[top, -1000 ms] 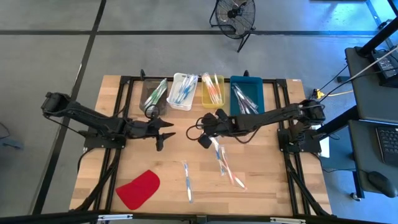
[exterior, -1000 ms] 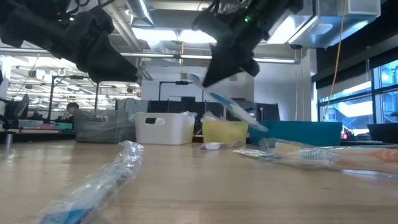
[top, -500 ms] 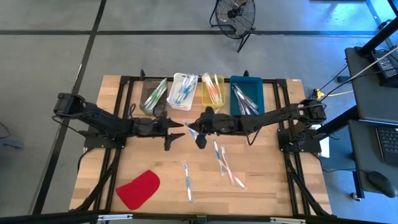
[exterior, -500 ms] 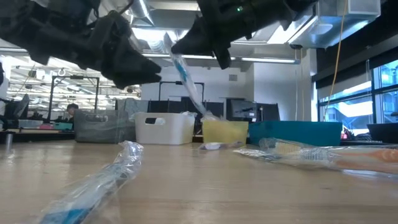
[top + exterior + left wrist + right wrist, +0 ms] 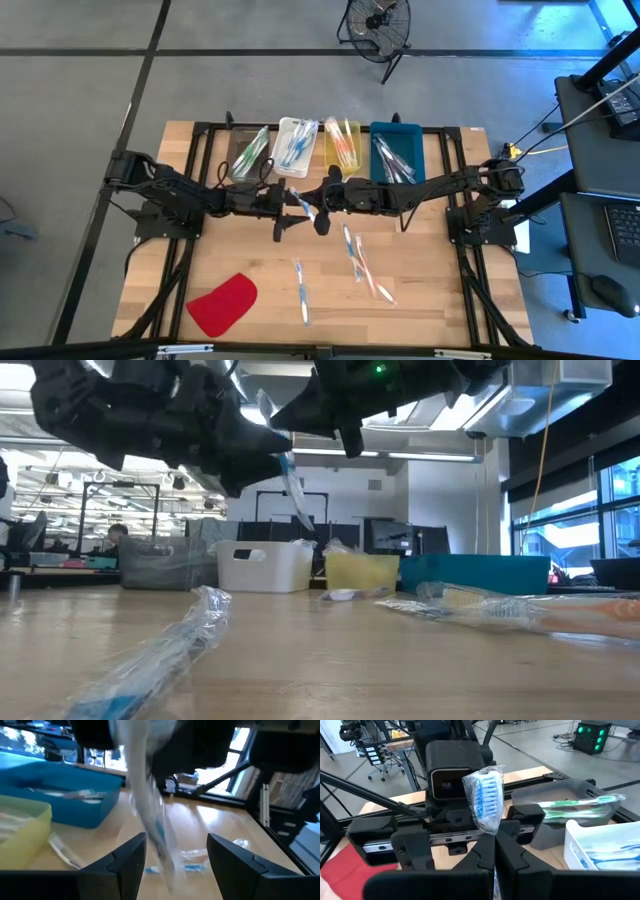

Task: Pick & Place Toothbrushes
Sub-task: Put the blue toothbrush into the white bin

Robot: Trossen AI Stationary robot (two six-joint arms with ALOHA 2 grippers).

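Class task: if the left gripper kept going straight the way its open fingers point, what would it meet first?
Most likely the wrapped blue toothbrush hanging between the left gripper fingers' line, held shut in the right gripper just beyond; depth is hard to judge.

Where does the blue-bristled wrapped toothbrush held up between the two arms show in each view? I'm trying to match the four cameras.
High view: wrapped toothbrush at table centre, between the open left gripper and the shut right gripper.
Low view: upper middle, hanging from the right gripper.
Left wrist view: centre, between that arm's fingers.
Right wrist view: centre, bristles up.
Shared landmark: the blue bin, also in the low view and left wrist view.
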